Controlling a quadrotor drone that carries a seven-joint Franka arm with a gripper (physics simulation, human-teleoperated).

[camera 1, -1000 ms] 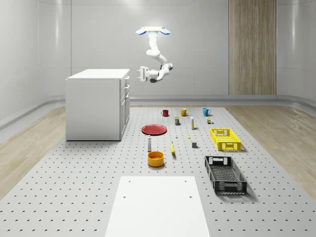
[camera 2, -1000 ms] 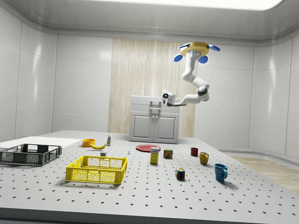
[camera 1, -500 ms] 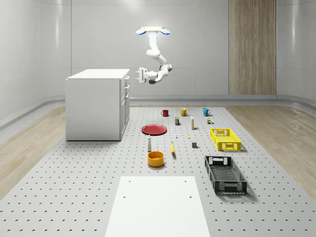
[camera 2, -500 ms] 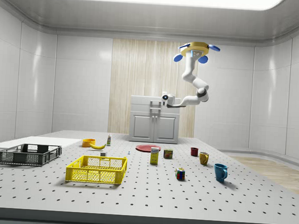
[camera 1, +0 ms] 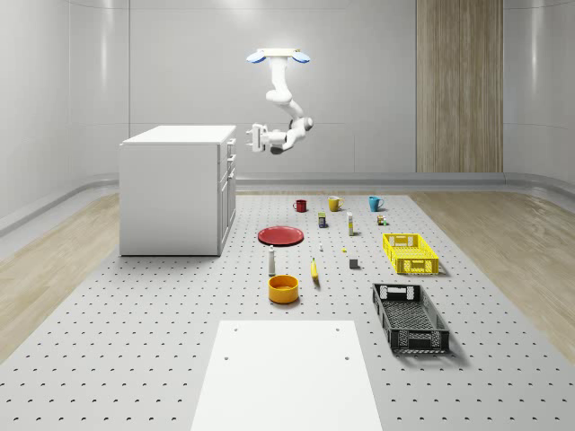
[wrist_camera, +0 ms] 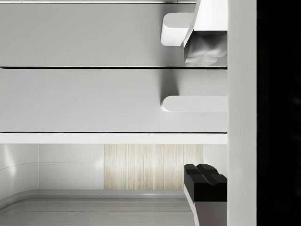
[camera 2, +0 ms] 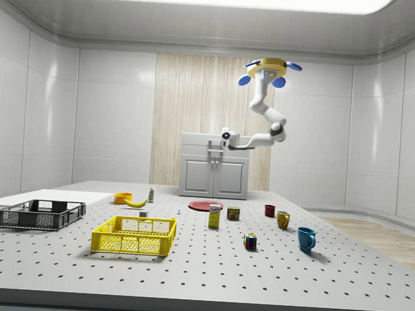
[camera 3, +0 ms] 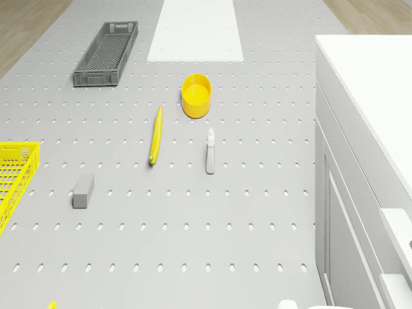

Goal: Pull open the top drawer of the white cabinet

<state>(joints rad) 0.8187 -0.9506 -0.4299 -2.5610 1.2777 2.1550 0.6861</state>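
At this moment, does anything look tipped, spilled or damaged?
No, the spray bottle stands upright on the table near the banana. The white cabinet looks shut and intact.

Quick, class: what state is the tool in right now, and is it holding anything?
Tool: open, holding nothing, level with the white cabinet's top drawer; drone hovers above.

Drone hovering beside cabinet; plate before cabinet.

three mugs, two crates
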